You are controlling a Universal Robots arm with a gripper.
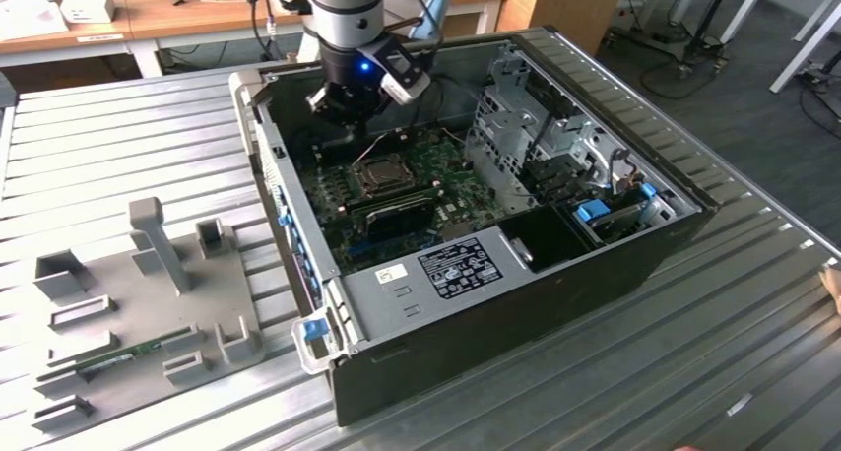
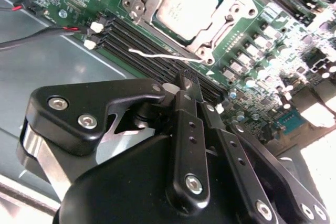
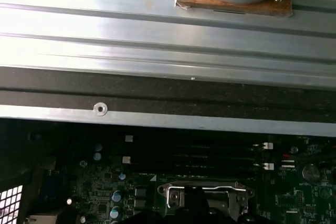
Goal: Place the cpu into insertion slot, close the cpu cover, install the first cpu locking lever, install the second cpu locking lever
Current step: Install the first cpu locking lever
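My gripper (image 2: pixel 185 83) has its black fingers drawn together at the tips, with nothing between them. In the second wrist view the tips hang above the long black memory slots (image 2: pixel 142 45), clear of the green circuit board (image 2: pixel 273 61).

Just past the tips, a thin pale rod (image 2: pixel 163 55) reaches out across those memory slots from the socket's near corner. I cannot tell whether it is a lever or a loose wire.

Beyond it lies the insertion slot (image 2: pixel 135 7), with the cpu (image 2: pixel 187 7) already seated inside, its pale metal top facing up. The cpu cover (image 2: pixel 227 22) lies flat around the chip, framing it. I touch neither of them.

Red and black wires (image 2: pixel 47 32) trail off the board's edge onto the grey case floor.

In the exterior view my gripper (image 1: pixel 345 104) sits inside the open computer case (image 1: pixel 631 264), near its far wall. The cpu (image 1: pixel 382 172) lies at about five o'clock from it, near but apart. A silver drive cage (image 1: pixel 526 126) stands at three o'clock.

The case rests on a ribbed metal worktop (image 1: pixel 118 146). Farther out, at seven o'clock, a grey fixture (image 1: pixel 158 303) lies close beside the case.
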